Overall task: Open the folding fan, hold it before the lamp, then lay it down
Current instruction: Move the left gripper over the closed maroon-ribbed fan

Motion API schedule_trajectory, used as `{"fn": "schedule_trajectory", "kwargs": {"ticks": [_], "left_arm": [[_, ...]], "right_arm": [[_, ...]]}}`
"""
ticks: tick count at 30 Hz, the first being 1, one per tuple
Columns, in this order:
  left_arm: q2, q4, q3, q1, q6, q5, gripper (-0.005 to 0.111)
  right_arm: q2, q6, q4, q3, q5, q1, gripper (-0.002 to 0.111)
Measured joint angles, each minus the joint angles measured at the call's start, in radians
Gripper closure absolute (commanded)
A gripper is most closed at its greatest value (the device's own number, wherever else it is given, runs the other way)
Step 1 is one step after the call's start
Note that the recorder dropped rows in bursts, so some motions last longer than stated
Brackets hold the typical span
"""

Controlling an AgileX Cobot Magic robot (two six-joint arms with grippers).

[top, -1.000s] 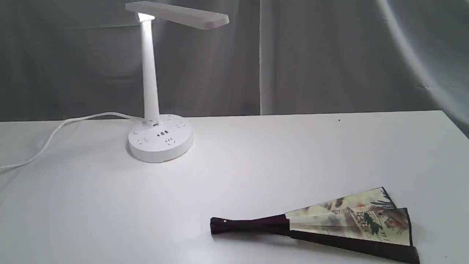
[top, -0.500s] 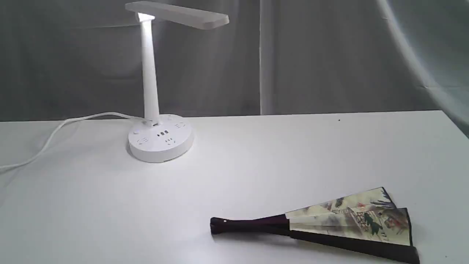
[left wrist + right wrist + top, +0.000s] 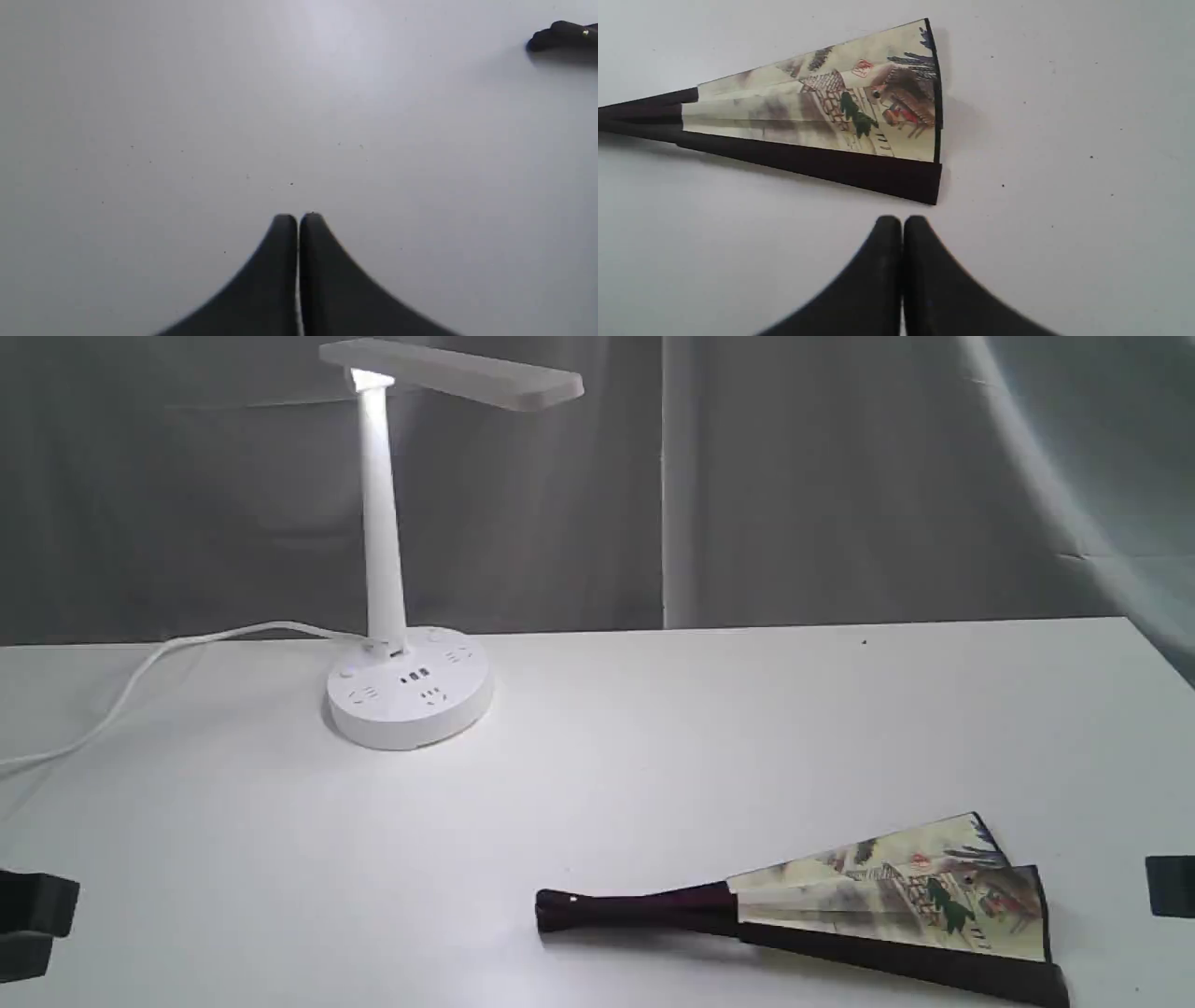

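The folding fan point(image 3: 887, 901) lies flat at the front right of the table, only partly spread, its maroon pivot end pointing left. The right wrist view shows its painted paper point(image 3: 840, 107) and dark guard close to my right gripper point(image 3: 902, 219), which is shut and empty just off the guard's wide end. My left gripper point(image 3: 298, 217) is shut over bare table, with the fan's pivot tip point(image 3: 563, 35) far off. The white lamp point(image 3: 383, 551) stands lit at the back left. Dark parts of the arms point(image 3: 33, 919) show at both frame edges.
The lamp's white cord point(image 3: 140, 677) trails left off the table point(image 3: 653, 756). Grey curtains hang behind. The table's back edge runs across the middle of the exterior view.
Dark parts of both arms have come into the exterior view at the left and right edges. The fan and lamp have not moved.
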Motion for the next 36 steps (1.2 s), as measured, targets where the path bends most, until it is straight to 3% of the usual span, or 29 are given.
{"fn": "schedule_trajectory", "kwargs": {"ticks": [5,11,17,24,36], "left_arm": [[0.052,0.016,-0.027,-0.051,0.004,-0.008,0.107],[0.116,0.063,-0.027,-0.178,0.006,-0.053,0.107],[0.179,0.115,-0.027,-0.292,0.02,-0.094,0.105],[0.243,0.115,-0.048,-0.39,0.075,-0.165,0.087],[0.465,0.099,-0.307,-0.461,0.12,-0.144,0.059]], "right_arm": [[0.044,-0.055,0.063,0.0,-0.009,0.0,0.108],[0.079,-0.164,0.187,0.0,-0.016,0.0,0.108],[0.117,-0.275,0.319,0.0,-0.016,0.0,0.091],[0.15,-0.301,0.367,0.0,-0.012,0.0,0.085],[0.154,-0.306,0.372,0.0,-0.012,0.0,0.085]]}}
